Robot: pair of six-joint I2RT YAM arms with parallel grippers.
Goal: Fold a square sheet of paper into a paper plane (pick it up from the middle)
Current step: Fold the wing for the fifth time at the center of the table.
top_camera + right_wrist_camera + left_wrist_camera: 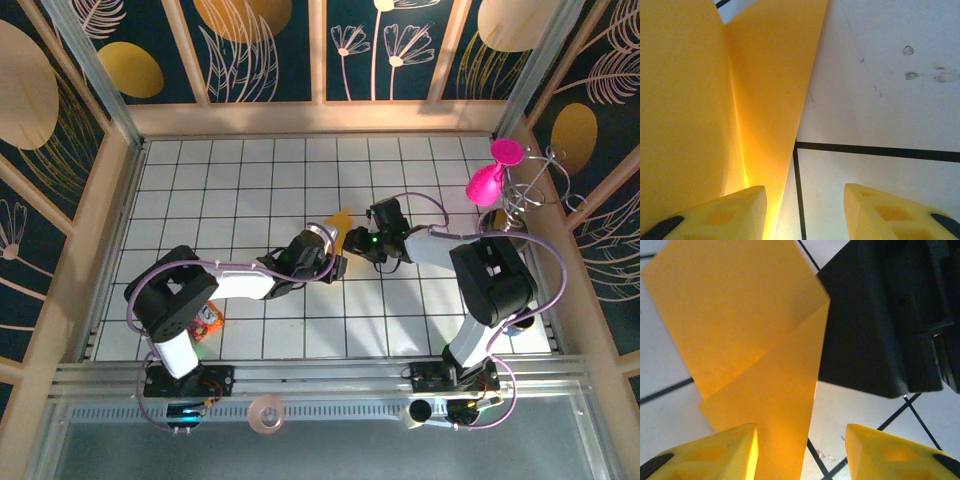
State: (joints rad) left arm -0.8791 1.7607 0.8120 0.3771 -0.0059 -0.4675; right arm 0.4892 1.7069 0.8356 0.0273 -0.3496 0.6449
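In the top view, the orange-yellow sheet of paper (341,221) is seen near the centre of the white tiled table (230,180), raised off the tiles where the two arms meet. The left pincer (338,258) is placed at 6 o'clock of the sheet, and the right pincer (355,240) just at 4 o'clock of it, the two close together. In the left wrist view, the sheet of paper (755,340) is shown folded, one flap laid diagonally over the other with a corner pointing to 3 o'clock. A strip of it is carried down between the yellow fingers (715,457), close against the one at 7 o'clock. The left pincer (802,455) is spread, with a clear gap left to the finger at 5 o'clock, so nothing is pinched. The black body of the right arm (880,320) is seen at 2 o'clock, just beside the sheet. In the right wrist view, the sheet of paper (705,100) is marked by a straight crease running from 12 to 6 o'clock. Its lower end is brought down beside the finger (720,215) at 7 o'clock; whether they touch cannot be told. The right pincer (805,215) is likewise spread, bare tile showing between its fingers. A snack packet (207,320) is found at 8 o'clock by the left arm, and a pink figure (490,180) at 2 o'clock by the table's edge.
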